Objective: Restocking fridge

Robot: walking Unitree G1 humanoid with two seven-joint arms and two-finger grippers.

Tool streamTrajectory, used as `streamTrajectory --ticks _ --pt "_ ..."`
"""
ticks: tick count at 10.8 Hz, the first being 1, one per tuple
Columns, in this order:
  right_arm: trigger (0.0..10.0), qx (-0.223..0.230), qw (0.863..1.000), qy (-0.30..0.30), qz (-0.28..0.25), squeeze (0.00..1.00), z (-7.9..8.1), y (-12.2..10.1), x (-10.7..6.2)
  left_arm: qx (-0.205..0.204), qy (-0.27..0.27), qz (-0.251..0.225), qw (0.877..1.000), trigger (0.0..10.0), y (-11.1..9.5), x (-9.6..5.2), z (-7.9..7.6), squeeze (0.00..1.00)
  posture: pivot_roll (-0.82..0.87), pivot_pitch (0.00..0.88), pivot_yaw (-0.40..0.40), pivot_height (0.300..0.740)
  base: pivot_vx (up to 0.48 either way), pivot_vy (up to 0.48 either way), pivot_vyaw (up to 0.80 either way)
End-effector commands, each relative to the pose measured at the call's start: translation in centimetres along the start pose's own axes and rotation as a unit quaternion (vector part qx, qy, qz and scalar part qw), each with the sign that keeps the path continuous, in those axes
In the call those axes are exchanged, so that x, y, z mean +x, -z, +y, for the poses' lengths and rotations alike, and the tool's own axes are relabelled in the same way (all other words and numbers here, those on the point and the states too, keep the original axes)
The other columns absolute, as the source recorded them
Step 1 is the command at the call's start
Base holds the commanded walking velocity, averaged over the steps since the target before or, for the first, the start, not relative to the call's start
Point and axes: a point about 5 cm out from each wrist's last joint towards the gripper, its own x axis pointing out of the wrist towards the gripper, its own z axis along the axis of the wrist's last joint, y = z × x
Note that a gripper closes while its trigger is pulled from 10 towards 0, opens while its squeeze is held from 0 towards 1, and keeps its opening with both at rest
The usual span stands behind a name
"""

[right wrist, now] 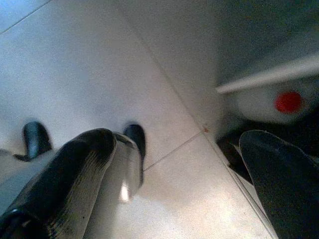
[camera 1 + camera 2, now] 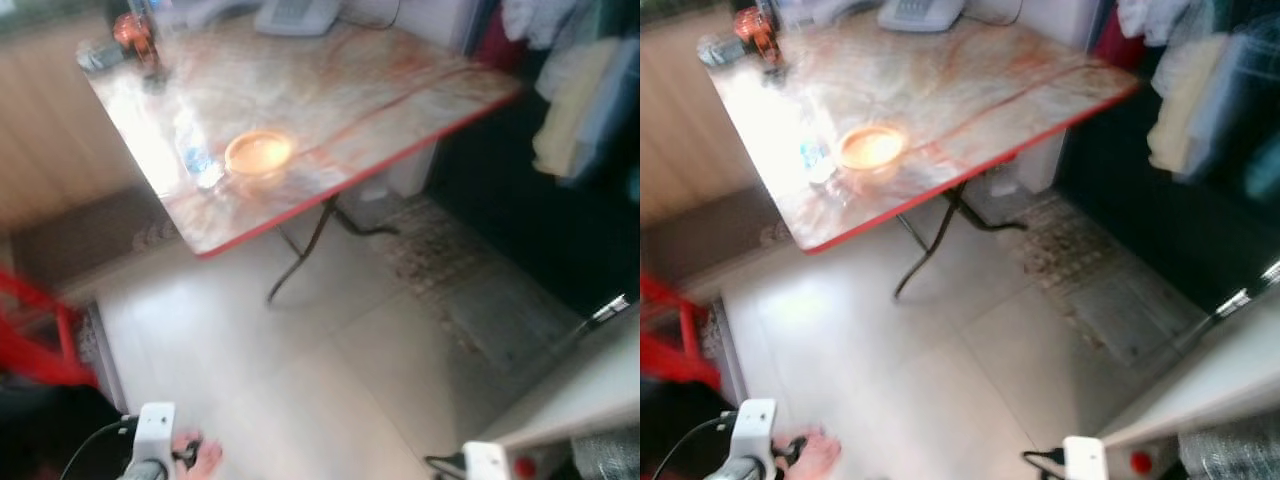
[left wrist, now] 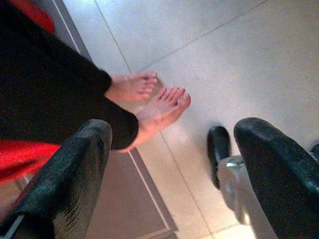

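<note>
Bottle (image 2: pixel 197 160) beside bowl (image 2: pixel 259 153) (table (image 2: pixel 400 90), blurred)

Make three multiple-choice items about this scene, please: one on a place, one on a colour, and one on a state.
1. Where does the orange bowl stand?
A. on the floor
B. on the table, near its front edge
C. on the red chair

2. What colour is the edge of the table?
A. red
B. blue
C. green

3. How are the fingers of the left hand?
A. shut on a bottle
B. shut on nothing
C. open, holding nothing

Answers:
1. B, because the bowl sits on the tabletop beside a small water bottle, close to the near edge.
2. A, because a red band runs along the rim of the table.
3. C, because the left wrist view shows floor and a person's bare feet between the two black fingers.
</note>
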Motion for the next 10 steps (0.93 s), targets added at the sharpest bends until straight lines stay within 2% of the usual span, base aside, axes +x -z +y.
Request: streamTrajectory --ticks 1,3,10 --pt "10.0 0.002 1.0 -0.006 0.007 0.0 0.5 0.45 -0.07 0.0 -0.008 0.021 1.0 10.0 1.13 -0.26 0.66 0.0 -0.2 0.184 0.02 0.74 0.24 0.0 0.54" --pt "10.0 0.002 1.0 -0.008 0.005 0.0 0.67 0.45 -0.07 0.0 -0.008 0.022 1.0 10.0 1.14 -0.26 0.67 0.0 -0.2 0.185 0.021 0.74 0.24 0.0 0.61" --pt "10.0 0.019 1.0 -0.006 0.006 0.0 0.83 0.38 -0.02 0.0 -0.009 0.019 1.0 10.0 1.12 -0.27 0.75 0.0 -0.2 0.188 0.027 0.74 0.24 0.0 0.0"
